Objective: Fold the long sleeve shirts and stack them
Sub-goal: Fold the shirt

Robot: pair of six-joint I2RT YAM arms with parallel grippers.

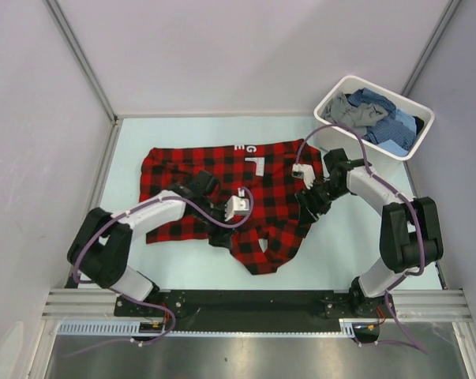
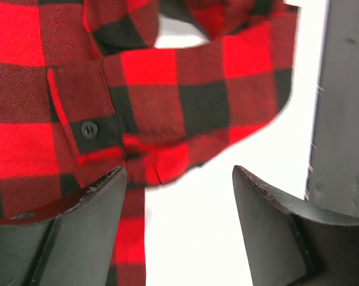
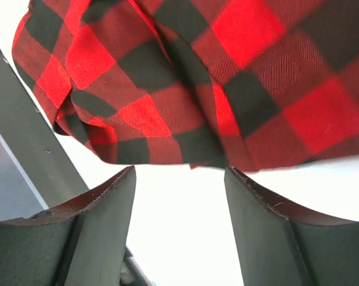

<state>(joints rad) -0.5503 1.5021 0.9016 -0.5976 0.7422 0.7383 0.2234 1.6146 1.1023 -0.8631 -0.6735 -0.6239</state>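
Beside the white tub [image 1: 329, 93], on its arm-base side and toward the left arm, red-and-black check shirt [image 1: 222, 170] lies spread but rumpled on the table [image 1: 356, 237]. Blue and grey shirts [image 1: 380, 118] sit bunched inside the tub. Left gripper [image 2: 178, 179]: jaws apart, nothing grasped; one finger overlaps the buttoned edge, and no cloth is pinched between the two. Right gripper [image 3: 179, 179], the one nearer the tub: jaws parted, empty, hem just beyond the fingertips. Judgement: the step in hand is taking edge grips for the first fold. To do it well, advance each gripper until cloth sits between the fingers before closing. Pinch the hem, not the bunched folds. Lift both sides together and evenly so the fold line runs straight.
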